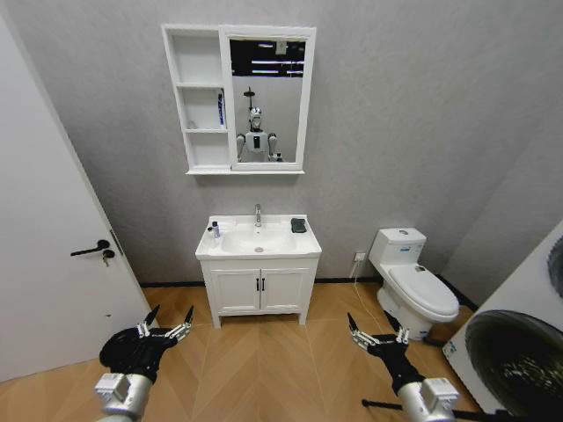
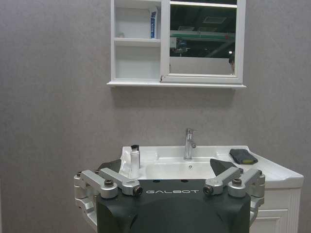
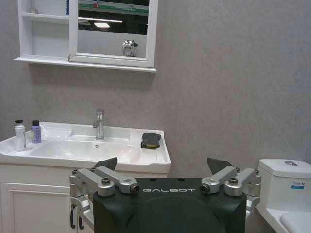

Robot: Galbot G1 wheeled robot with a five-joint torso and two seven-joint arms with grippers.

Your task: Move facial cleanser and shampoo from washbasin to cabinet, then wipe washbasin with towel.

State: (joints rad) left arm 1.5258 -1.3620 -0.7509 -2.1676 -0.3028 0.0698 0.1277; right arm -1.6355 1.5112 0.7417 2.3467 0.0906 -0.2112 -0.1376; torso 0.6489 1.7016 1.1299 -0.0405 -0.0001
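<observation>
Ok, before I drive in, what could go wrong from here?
1. The two bottles stand close together on the washbasin corner; grabbing one may topple the other.
2. The cabinet niches are narrow and high, and the middle one already holds a tube.
3. Both grippers, left and right, hang open, far from the basin.

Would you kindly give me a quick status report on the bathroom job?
Left claw and right claw open, low, short of the washbasin. Two bottles on its left rim, towel on its right. Floor between clear.

White toilet right of vanity; door left.
</observation>
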